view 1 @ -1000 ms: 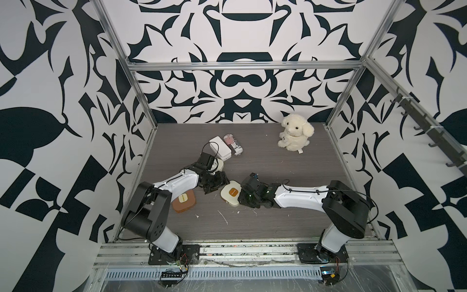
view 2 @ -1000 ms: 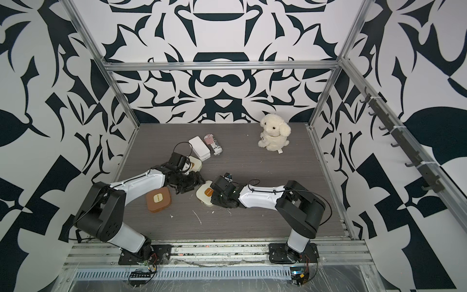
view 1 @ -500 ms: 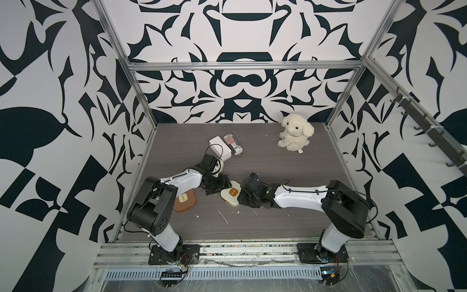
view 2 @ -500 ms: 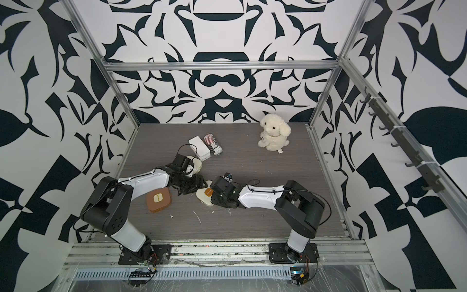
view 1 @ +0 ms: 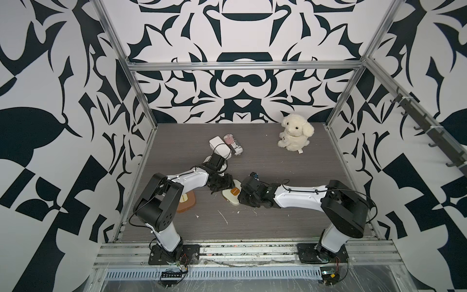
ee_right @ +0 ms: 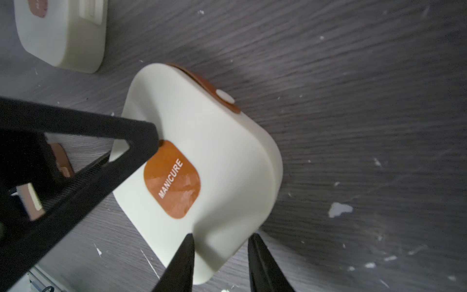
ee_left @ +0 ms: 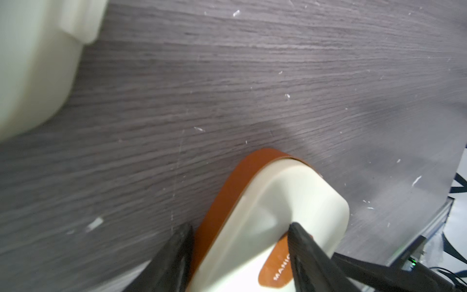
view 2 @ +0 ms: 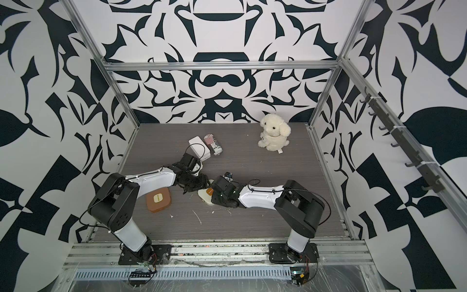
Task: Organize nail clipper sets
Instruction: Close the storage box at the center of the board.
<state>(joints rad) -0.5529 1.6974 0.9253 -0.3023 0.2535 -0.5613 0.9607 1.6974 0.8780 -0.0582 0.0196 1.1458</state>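
Note:
A cream nail clipper case (ee_right: 202, 141) with an orange "MANICURE" label and a brown underside lies mid-table (view 1: 230, 196) (view 2: 205, 197), closed and tilted. My left gripper (ee_left: 240, 235) is closing on one edge of it, with one finger under the brown side and one on top by the label. My right gripper (ee_right: 222, 240) is shut on the opposite corner. A tan-brown case (view 1: 186, 202) (view 2: 159, 199) lies closed to the left. A second cream case (ee_right: 60, 35) (ee_left: 32, 63) lies behind the left wrist. No loose clippers show.
A plain white box (view 1: 219, 149) and a striped can (view 1: 233, 147) lie side by side behind the left arm. A plush dog (view 1: 295, 136) sits at the back right. White flecks (view 1: 223, 217) litter the table in front of the cases.
My left gripper has narrowed onto the edge of the cream case, and the left arm has swung in toward it. The right gripper keeps its hold on the corner.

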